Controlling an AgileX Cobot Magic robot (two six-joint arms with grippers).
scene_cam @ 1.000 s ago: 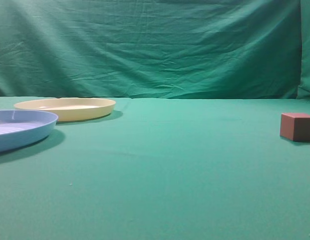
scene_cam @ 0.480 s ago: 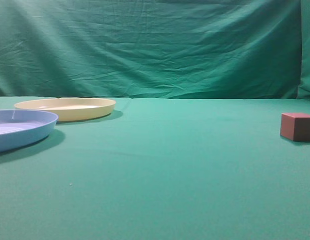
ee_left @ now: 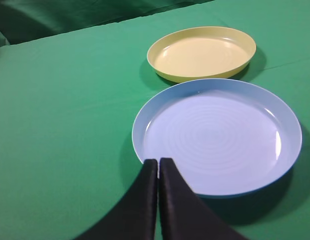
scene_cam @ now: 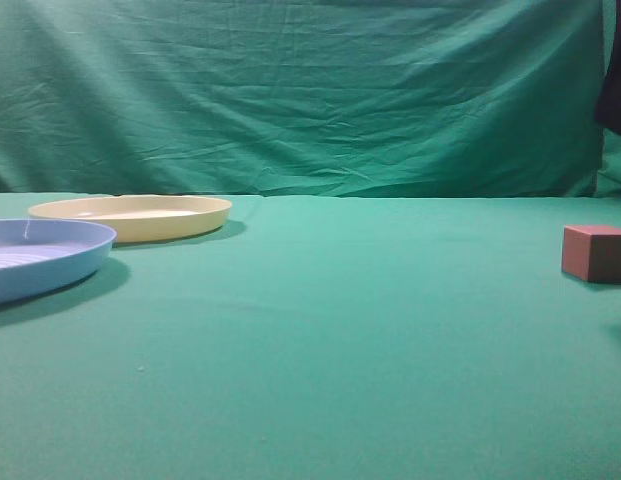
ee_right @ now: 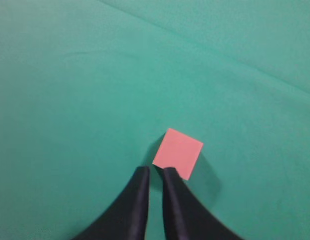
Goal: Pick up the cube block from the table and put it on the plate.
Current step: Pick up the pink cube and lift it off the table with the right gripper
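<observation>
Cube block (ee_right: 177,152) lies on the table (ee_right: 70,75) just beyond the right gripper (ee_right: 155,172); two plates (ee_left: 202,52) lie beyond the left gripper (ee_left: 158,164).

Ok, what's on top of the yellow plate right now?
Nothing. The yellow plate is bare inside in the left wrist view. The cube block sits on the green table, far to the right. What lies under the plate is covered.

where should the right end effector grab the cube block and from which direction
From above, pinching two opposite flat side faces. The cube block sits flat on the table with open cloth all round, turned diagonally to the right end effector, so rotate the wrist to square up and open first.
</observation>
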